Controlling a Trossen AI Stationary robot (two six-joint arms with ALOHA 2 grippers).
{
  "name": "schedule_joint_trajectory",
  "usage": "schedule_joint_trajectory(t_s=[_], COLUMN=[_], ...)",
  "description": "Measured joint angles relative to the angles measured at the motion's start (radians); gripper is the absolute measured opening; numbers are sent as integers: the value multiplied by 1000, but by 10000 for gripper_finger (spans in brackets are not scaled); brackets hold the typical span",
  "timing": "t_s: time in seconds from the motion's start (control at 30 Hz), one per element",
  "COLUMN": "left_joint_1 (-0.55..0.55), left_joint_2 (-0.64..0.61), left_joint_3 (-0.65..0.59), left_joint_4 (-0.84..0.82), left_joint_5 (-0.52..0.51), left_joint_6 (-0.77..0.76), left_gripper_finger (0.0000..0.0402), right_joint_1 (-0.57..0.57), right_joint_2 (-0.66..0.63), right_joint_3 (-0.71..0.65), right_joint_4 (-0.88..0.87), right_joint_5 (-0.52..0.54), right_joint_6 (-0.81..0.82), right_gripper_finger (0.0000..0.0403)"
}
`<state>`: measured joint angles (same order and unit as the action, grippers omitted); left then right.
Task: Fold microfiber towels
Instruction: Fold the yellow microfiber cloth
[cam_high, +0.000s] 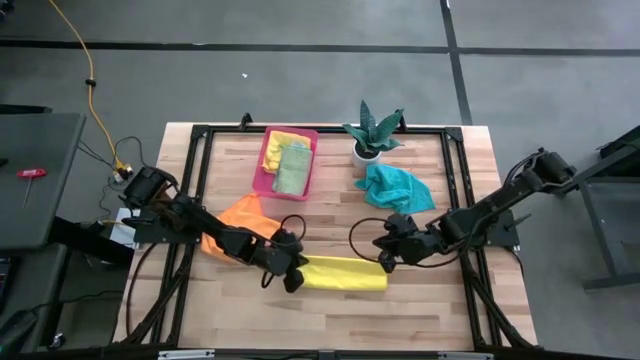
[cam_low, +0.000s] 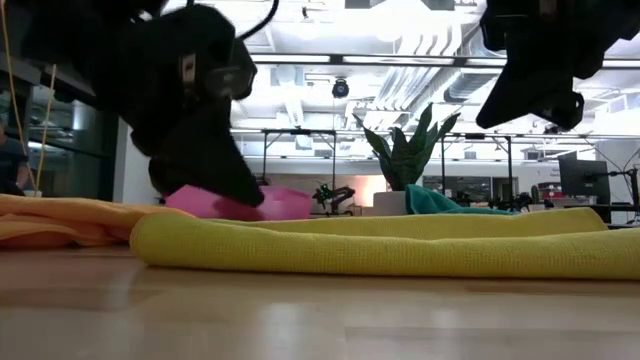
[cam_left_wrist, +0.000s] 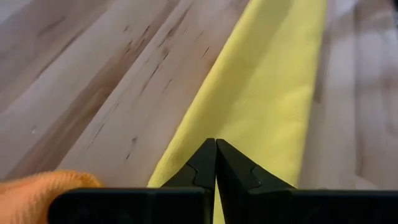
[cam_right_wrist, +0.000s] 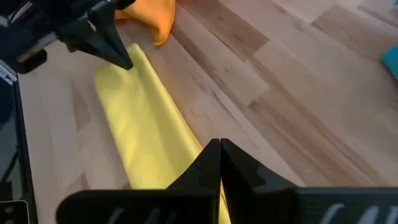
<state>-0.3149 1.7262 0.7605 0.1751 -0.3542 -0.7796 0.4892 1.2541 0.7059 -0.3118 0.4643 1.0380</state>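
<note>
High view: folded yellow towel lies as a long strip on the wooden surface, between both arms. Left gripper is at its left end with fingers pressed together; whether cloth is pinched, can't tell. Right gripper is just above its right end, fingers closed and empty. Orange towel is bunched under the left arm.

Yellow towel folded long, orange towel, teal towel, pink tray, black grippers, pale striped wood worktop
</note>
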Motion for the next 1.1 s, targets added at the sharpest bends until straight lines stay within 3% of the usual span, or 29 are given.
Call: schedule_joint_trajectory(t_s=[0.2, 0.53, 1.1], left_joint_1=[-10, -73, -80], left_joint_2=[-60, -131, -127], left_joint_3=[0, 0, 0], left_joint_4=[2, 11, 2], left_joint_5=[-12, -132, -133], left_joint_6=[42, 66, 66], left_gripper_finger=[0, 0, 0], right_joint_1=[0, 0, 0], right_joint_2=[2, 2, 3], right_joint_3=[0, 0, 0], right_joint_4=[12, 42, 40], right_joint_5=[6, 62, 82], right_joint_6=[0, 0, 38], right_gripper_finger=[0, 0, 0])
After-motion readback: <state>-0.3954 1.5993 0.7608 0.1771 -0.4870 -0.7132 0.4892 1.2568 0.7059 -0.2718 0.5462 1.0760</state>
